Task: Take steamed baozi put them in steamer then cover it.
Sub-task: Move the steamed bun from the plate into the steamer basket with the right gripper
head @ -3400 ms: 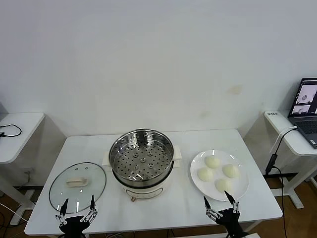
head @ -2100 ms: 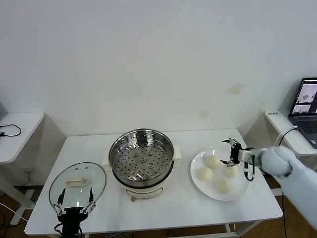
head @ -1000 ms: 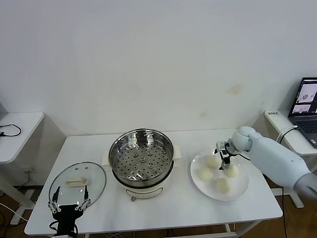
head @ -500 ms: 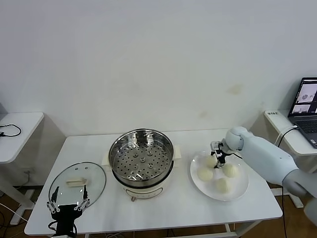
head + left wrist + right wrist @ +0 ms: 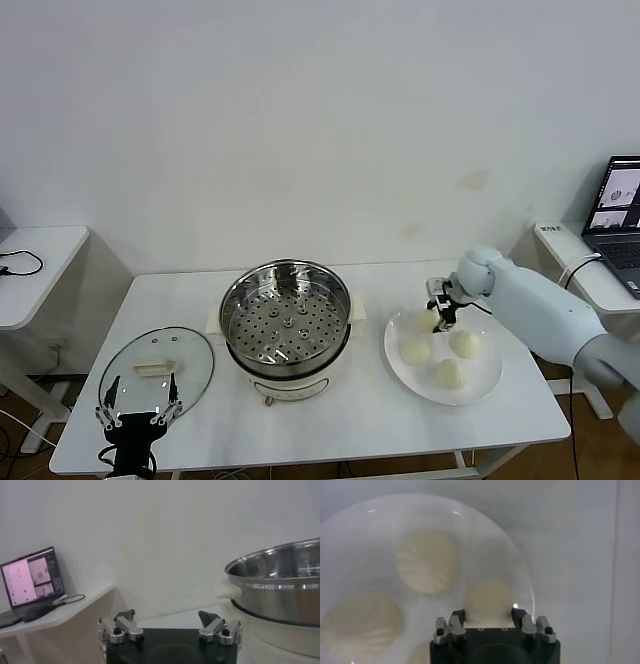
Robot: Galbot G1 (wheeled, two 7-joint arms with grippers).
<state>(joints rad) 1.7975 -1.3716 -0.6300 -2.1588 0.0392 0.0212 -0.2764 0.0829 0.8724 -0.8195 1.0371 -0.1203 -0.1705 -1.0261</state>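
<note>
I am reaching my right gripper (image 5: 441, 313) over the far edge of the white plate (image 5: 478, 387) on the right side of the table (image 5: 370, 415). Its fingers are closing on one steamed baozi (image 5: 489, 600), pinched between them above the plate. Three more baozi (image 5: 415, 351) are lying on the plate, near each other. My left gripper (image 5: 138, 412) is hanging at the table's near left edge, fingers spread wide and holding nothing, just in front of the cover (image 5: 156, 368), which is lying flat on the table. The steamer (image 5: 286, 325) is standing in the middle of the table between cover and plate, its perforated tray bare. A laptop (image 5: 619, 222) is sitting on a side desk at far right.
</note>
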